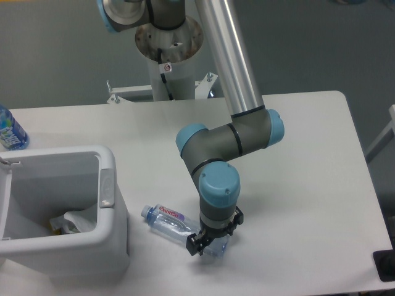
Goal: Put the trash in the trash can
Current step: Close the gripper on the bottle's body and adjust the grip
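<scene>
**A:** Since only 1 fixed camera covers this, start there. Where does the bottle (176, 223) lie?

**B:** On its side on the table (308, 185), low in the frame just left of centre. Its blue cap points to the left, toward the trash can (92, 246), and its base runs down and to the right. So the long axis slants from upper left to lower right, and the red-lettered label faces up near the cap end.

**A:** And the jaws (207, 243)?

**B:** They hang at the base end of the bottle, right at the clear plastic, with the wrist pointing down. The bottle stretches away from them to the upper left. Dark fingers seem to sit on either side of the base, but I cannot tell whether they pinch it or stand spread around it; the blur hides the gap.

**A:** What else is trash?

**B:** A crumpled wrapper (74, 222) already lies inside the trash can, at the lower left. That white bin stands just beside the bottle's cap, apart from it by a narrow strip of table.

**A:** So the coming move?

**B:** My judgement: the grip has to close across the short width of the bottle, at right angles to that slanted axis, then carry it left over the bin's rim. A hold this far toward the base could let the cap end droop.

**A:** Anything to leave alone?

**B:** A blue-labelled bottle (11, 131) at the left edge.
</scene>
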`<state>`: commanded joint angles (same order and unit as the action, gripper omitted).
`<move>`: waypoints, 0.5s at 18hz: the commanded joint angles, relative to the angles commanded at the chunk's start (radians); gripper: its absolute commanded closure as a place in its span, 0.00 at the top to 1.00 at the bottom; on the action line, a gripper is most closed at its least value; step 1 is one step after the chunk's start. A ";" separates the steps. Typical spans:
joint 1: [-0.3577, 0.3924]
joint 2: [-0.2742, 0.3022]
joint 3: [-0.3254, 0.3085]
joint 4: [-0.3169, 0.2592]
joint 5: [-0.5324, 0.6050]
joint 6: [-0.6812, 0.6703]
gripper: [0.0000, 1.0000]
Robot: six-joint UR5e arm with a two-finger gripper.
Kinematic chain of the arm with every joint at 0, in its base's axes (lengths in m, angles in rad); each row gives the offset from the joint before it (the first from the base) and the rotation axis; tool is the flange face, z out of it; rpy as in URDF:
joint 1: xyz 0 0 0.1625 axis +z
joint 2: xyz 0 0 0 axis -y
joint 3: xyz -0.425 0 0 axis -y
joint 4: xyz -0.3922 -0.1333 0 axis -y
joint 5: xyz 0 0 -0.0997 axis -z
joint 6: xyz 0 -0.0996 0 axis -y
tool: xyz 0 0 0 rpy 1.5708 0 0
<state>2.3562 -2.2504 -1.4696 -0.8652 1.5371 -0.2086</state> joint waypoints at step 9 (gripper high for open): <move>-0.009 0.021 -0.015 0.000 -0.002 0.011 0.59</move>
<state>2.3470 -2.2289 -1.4849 -0.8652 1.5355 -0.1979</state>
